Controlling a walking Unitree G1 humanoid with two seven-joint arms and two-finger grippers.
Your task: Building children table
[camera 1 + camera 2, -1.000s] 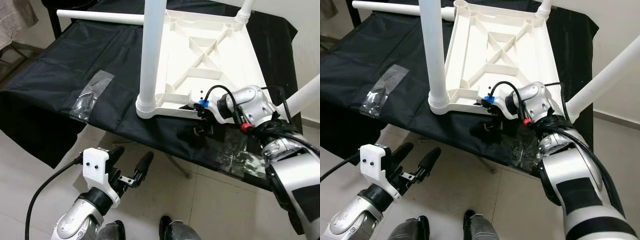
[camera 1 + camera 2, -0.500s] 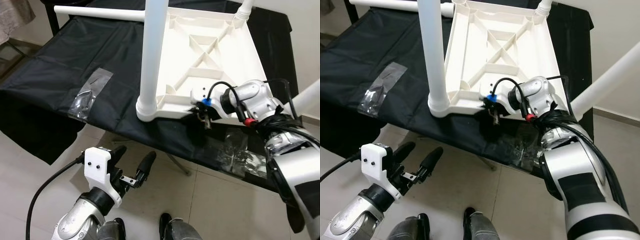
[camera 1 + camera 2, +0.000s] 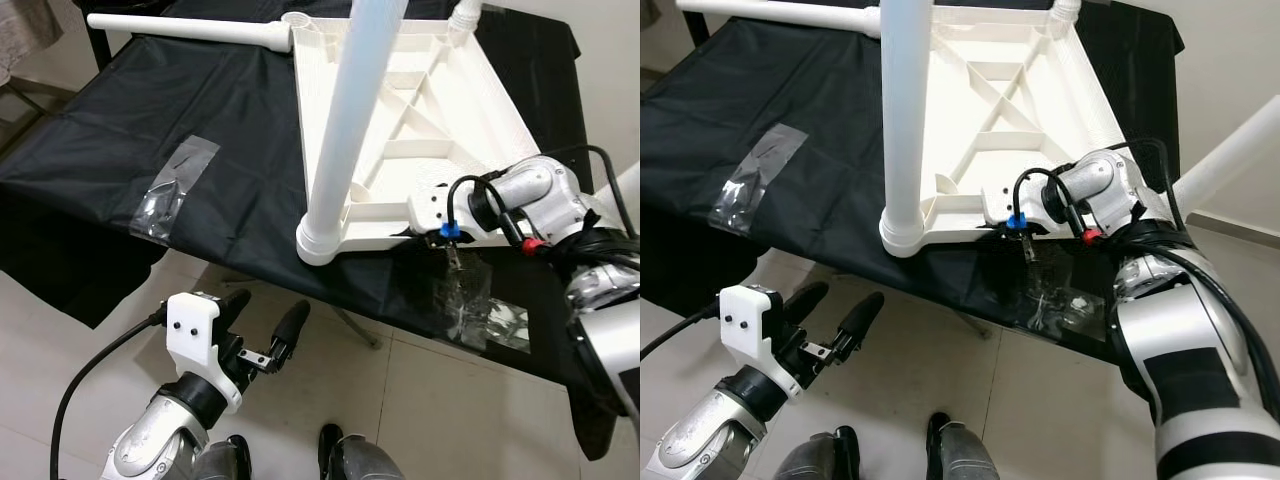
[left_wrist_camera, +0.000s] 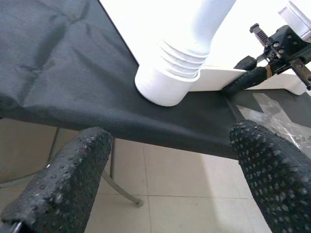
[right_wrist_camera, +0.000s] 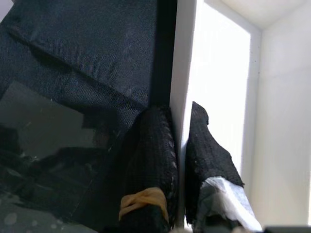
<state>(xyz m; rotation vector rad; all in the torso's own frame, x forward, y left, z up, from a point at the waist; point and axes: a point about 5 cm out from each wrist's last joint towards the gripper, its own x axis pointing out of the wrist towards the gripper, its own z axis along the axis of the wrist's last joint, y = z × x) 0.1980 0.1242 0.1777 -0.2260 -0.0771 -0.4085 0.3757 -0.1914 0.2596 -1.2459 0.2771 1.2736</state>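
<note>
A white plastic children's table (image 3: pixel 420 120) lies upside down on a black-covered stand. One white leg (image 3: pixel 350 130) stands upright in its near corner socket (image 4: pixel 167 80). A loose white leg (image 3: pixel 180 28) lies at the back, its end against the far corner. My right gripper (image 3: pixel 440 232) is shut on the tabletop's near rim (image 5: pixel 182 73), one finger (image 5: pixel 150 141) outside and one inside. My left gripper (image 3: pixel 262 325) hangs open below the stand's front edge, over the floor, with nothing between its fingers (image 4: pixel 58 179).
A clear plastic bag (image 3: pixel 170 190) lies on the black cloth (image 3: pixel 120 120) at the left, another (image 3: pixel 480 310) by the right gripper. A further white leg (image 3: pixel 1230 150) juts out at the right. Tiled floor (image 3: pixel 420 400) and my feet are below.
The tabletop has turned on the cloth, its near corner and upright leg shifting right and toward me. My right gripper went right with the rim. The left gripper stayed put.
</note>
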